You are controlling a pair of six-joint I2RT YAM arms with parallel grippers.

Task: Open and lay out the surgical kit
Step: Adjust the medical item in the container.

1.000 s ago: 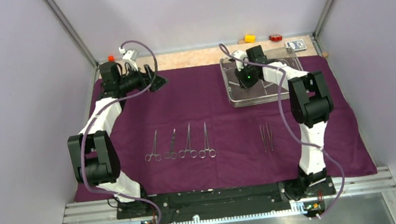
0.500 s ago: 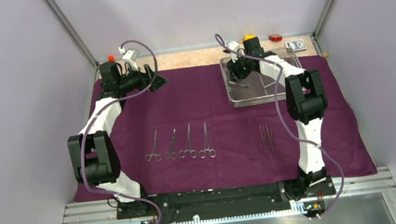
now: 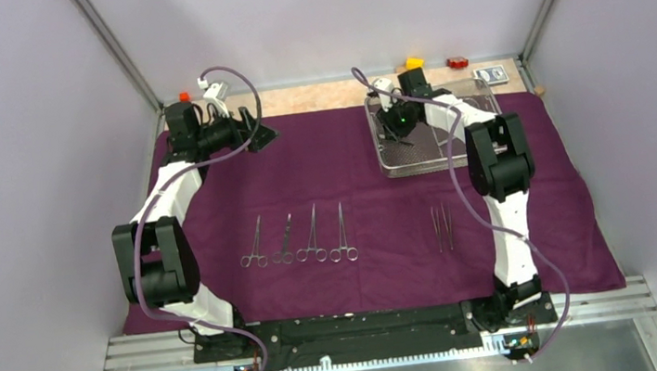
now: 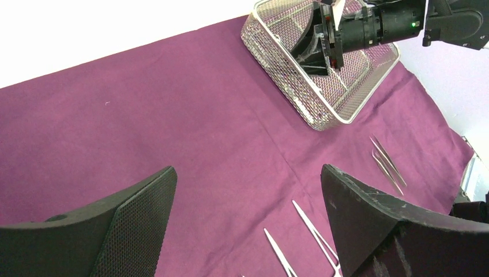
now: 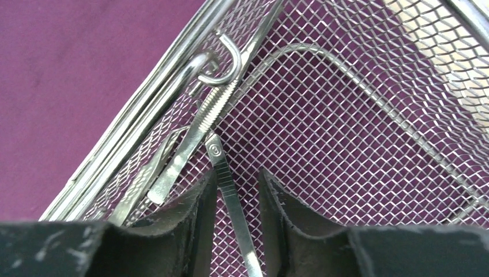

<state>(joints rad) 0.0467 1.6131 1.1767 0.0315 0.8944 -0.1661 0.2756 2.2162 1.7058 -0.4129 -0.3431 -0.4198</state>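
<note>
- Lately, the right end effector (image 5: pixel 236 173) had shifted slightly within the left part of the rectangular silver wire-mesh steel tray (image 3: pixel 435 168). Its jaws stood narrow astride a slim flat steel instrument (image 5: pixel 226 190), with no visible pinch.
- That looked like another pick being lined up. Four slim steel ring-handled clamps (image 3: pixel 313 232) and the steel tweezers (image 3: pixel 442 227) already lay in a near row on the large dark purple cloth wrap (image 3: pixel 323 167). The tray sat on its far right part.
- The left end effector (image 4: pixel 248 170) had not moved: wide, empty, far left.
- From above, the arm hid that part. The instrument's near end was cut off, its kind unclear. A ridged, straight steel piece (image 5: pixel 210 109) lay beside it.
</note>
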